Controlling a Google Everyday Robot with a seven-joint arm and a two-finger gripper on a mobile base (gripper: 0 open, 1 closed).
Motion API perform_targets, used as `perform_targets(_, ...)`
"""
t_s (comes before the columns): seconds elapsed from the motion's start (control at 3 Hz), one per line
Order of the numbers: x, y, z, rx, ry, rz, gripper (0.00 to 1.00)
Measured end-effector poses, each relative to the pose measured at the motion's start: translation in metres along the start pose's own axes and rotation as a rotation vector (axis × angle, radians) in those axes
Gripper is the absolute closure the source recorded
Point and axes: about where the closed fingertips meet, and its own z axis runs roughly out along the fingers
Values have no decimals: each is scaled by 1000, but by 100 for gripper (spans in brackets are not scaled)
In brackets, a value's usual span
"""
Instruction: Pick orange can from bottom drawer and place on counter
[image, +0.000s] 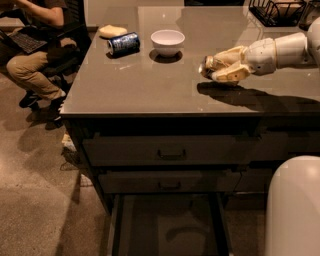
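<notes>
Gripper (213, 70), seemingly around can (204, 65), over counter (145, 82)

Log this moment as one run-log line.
gripper: above counter, right side | jaws: opening around orange can | can: not yet set down | bottom drawer: open

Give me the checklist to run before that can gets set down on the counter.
1. Grip: not ok. The hand is opening around the orange can; only its silver end shows.
2. Position: ok. The hand hangs over the right part of the counter.
3. Landing spot: ok. The surface under the hand is bare; the white bowl and blue can sit well to the left.
4. Contact with the counter: not ok. The shadow lies apart from the hand, so the can is likely raised.
5. Can's orientation: cannot tell.
6. Bottom drawer: ok, open, no can inside.
</notes>
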Motion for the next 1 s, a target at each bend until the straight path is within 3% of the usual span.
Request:
perform_targets(0.67, 3, -3, 4, 1, -5, 11, 14)
perform_targets(1.0, 4, -4, 5, 2, -9, 14, 0)
